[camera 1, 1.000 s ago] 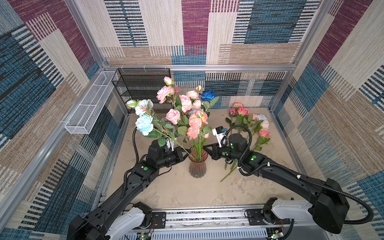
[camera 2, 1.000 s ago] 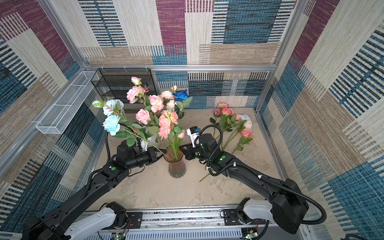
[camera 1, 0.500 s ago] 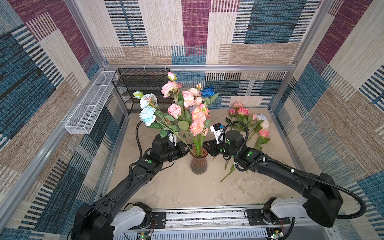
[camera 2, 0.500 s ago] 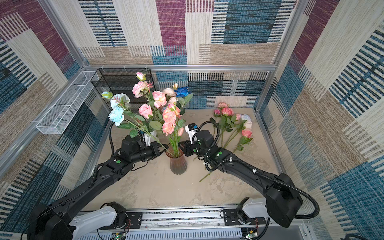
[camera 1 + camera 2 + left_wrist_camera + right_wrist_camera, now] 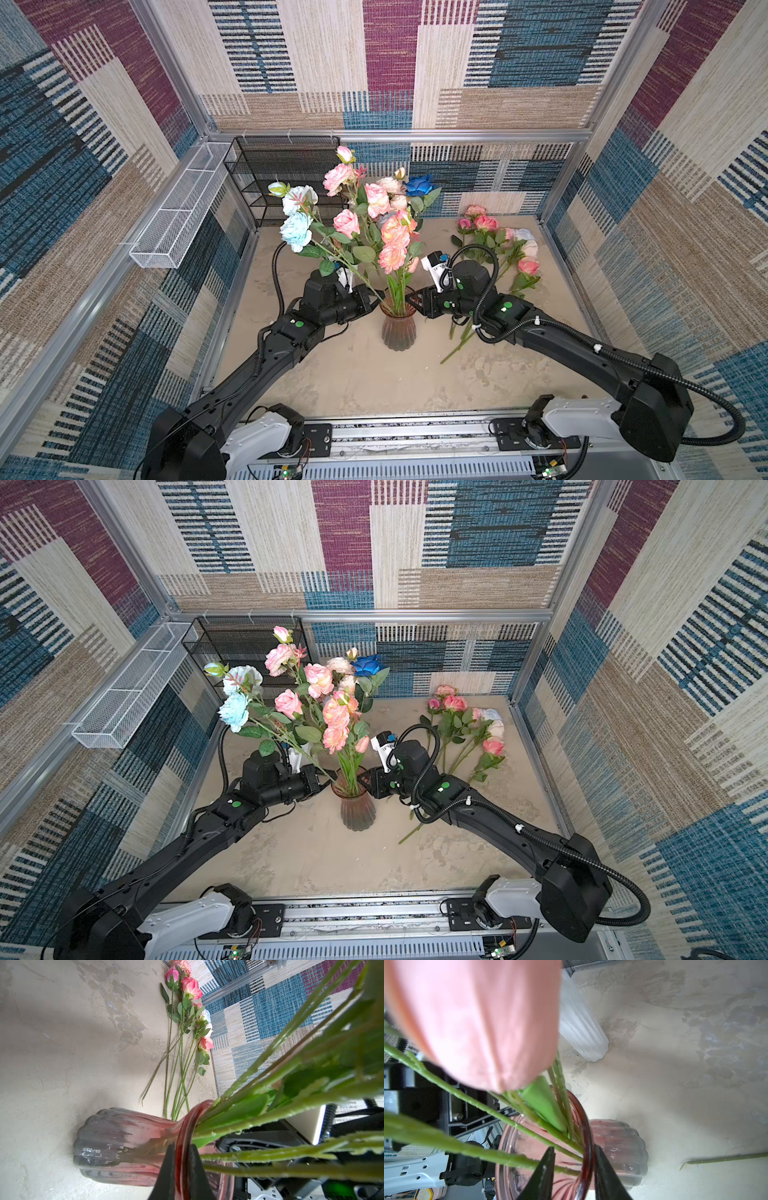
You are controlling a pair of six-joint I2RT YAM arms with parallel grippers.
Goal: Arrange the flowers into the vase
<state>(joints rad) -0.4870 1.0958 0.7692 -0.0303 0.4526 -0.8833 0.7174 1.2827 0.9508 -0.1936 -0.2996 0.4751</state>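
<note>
Ok so from where I'm sitting: nearest me is the mottled beige table (image 5: 353,386). About mid-table the ribbed pinkish glass vase (image 5: 398,328) stands upright with both arms reaching in at its mouth. The left gripper (image 5: 376,302) comes in from the left and is clamped right down on the rim. In the left wrist view its two black fingers (image 5: 166,1169) sit tight on either side of the glass lip, one inside and one outside. The right gripper (image 5: 412,298) straddles the rim from the right, but loosely. In the right wrist view its fingers (image 5: 542,1174) are part open, with daylight between the inner one and the glass, so it's around the rim, not squeezing, and has hold of nothing. The bunch of flowers (image 5: 374,220) sits in the vase, stems fanning up and leaning left. It's mostly pink heads, with a pale blue bloom (image 5: 296,228) out on the left and a deep blue rose (image 5: 419,184) at the far side. A pink head hangs right over the right wrist camera and blurs half that picture. Farther right, a handful of loose stems (image 5: 498,253) lie flat on the table, heads toward the far wall, cut ends toward me. In the far left corner there's a black wire rack (image 5: 282,178), and a white mesh basket (image 5: 178,216) hangs on the left wall.
</note>
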